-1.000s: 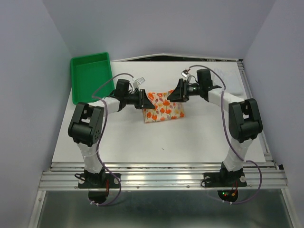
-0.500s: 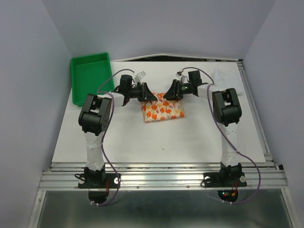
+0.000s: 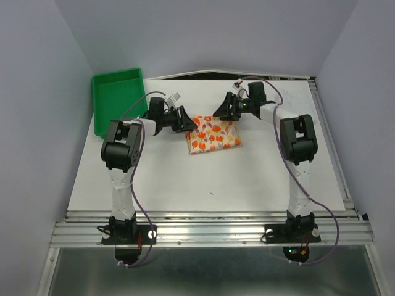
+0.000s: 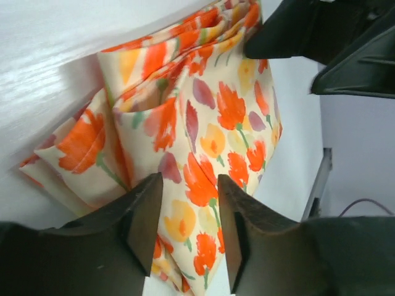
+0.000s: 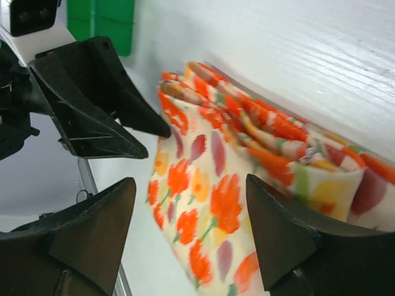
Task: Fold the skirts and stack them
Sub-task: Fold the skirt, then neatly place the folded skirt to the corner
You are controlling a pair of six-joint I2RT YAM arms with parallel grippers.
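Note:
The floral skirt [image 3: 213,135], cream with orange, red and yellow flowers, lies folded in a small bundle on the white table, at the middle toward the far side. My left gripper [image 3: 187,122] is open just off its far left corner. In the left wrist view the skirt [image 4: 216,117] lies past the open left gripper [image 4: 188,180]. My right gripper [image 3: 224,113] is open just off the skirt's far right corner. In the right wrist view the skirt [image 5: 203,185] shows past the open right gripper [image 5: 190,183]. The plain white skirt lies at the far right of the table.
A green plastic tray [image 3: 117,98] stands at the far left of the table; its corner shows in the right wrist view [image 5: 102,18]. Grey walls close in the left, right and back. A metal rail [image 3: 210,225] runs along the near edge.
Both grippers let go of the floral skirt and drew back toward the far side. The skirt now lies folded on the table, slightly turned.

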